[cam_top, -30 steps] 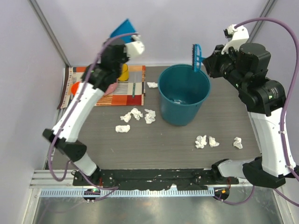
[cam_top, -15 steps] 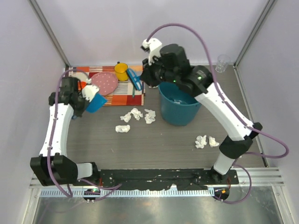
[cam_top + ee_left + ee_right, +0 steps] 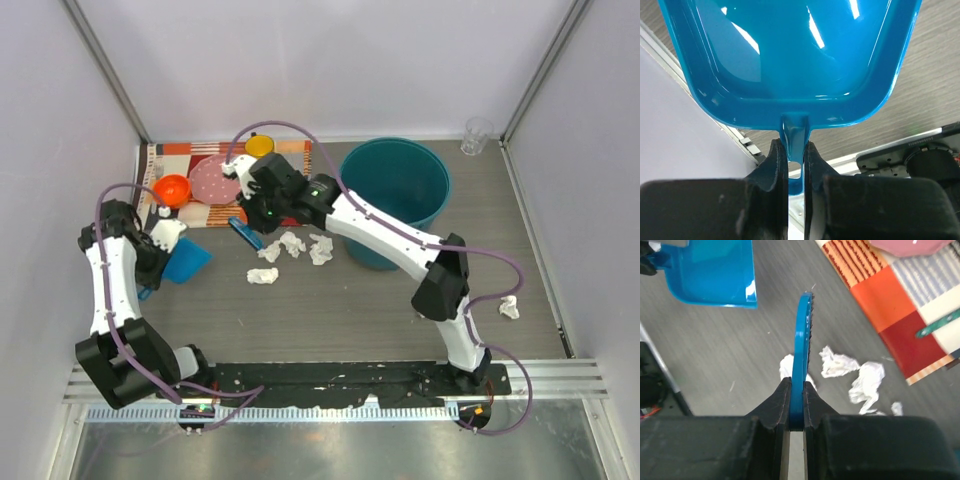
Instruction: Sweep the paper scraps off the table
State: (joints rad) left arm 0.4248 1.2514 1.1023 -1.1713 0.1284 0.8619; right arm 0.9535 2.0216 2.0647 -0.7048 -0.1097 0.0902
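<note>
Left gripper point(image 3: 795, 152) clamped on the dustpan point(image 3: 790, 50) handle; right gripper point(image 3: 797, 390) clamped on the brush point(image 3: 803, 330). Paper scraps point(image 3: 292, 245) lay mid-table point(image 3: 330, 320), right of the pan. By my read, you needed the lip flat, then short leftward strokes.

The dustpan point(image 3: 790, 50) is glossy smooth plastic, the table point(image 3: 330, 310) matt wood-grain, the paper scraps point(image 3: 320, 249) crumpled, the placemat point(image 3: 880, 295) woven cloth.

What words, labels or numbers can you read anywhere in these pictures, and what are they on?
Nothing reads clearly.
Faint white print on the black arm housing: too small and blurred to read.
The blue dustpan, blue brush and teal bucket: no lettering visible.
</note>
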